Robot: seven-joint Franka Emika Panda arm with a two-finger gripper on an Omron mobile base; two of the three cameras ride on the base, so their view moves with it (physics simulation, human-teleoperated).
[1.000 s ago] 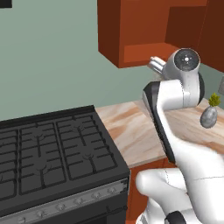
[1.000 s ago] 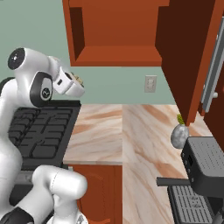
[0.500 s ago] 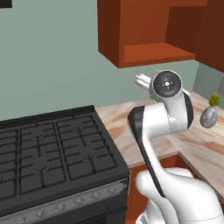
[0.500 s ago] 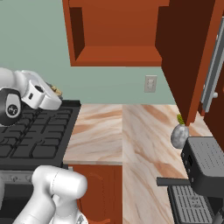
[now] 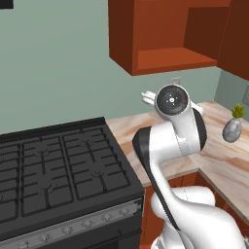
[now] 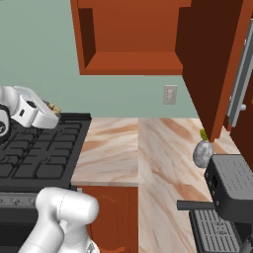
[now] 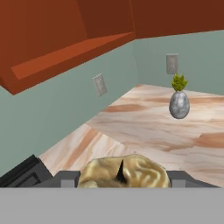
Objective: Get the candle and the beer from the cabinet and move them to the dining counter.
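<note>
My gripper (image 7: 122,176) is shut on the candle (image 7: 141,171), a squat tan lump that sits between the finger tips at the bottom of the hand view. In the right base view the gripper (image 6: 52,110) hangs over the stove's back right corner, with a bit of the candle (image 6: 56,108) showing at its tip. The cabinet (image 6: 132,37) stands open above the counter, its shelf (image 5: 170,58) bare, its door (image 6: 207,59) swung out to the right. The beer and the dining counter are out of view.
A black gas stove (image 5: 53,165) lies left of the marble worktop (image 6: 128,148). A small green plant in a grey round pot (image 6: 201,153) stands near the right corner, beside a dark appliance (image 6: 230,192). A wall outlet (image 6: 170,94) sits under the cabinet.
The arm has swung left, away from the cabinet and toward the stove, carrying the candle with it. The grip has not changed.
</note>
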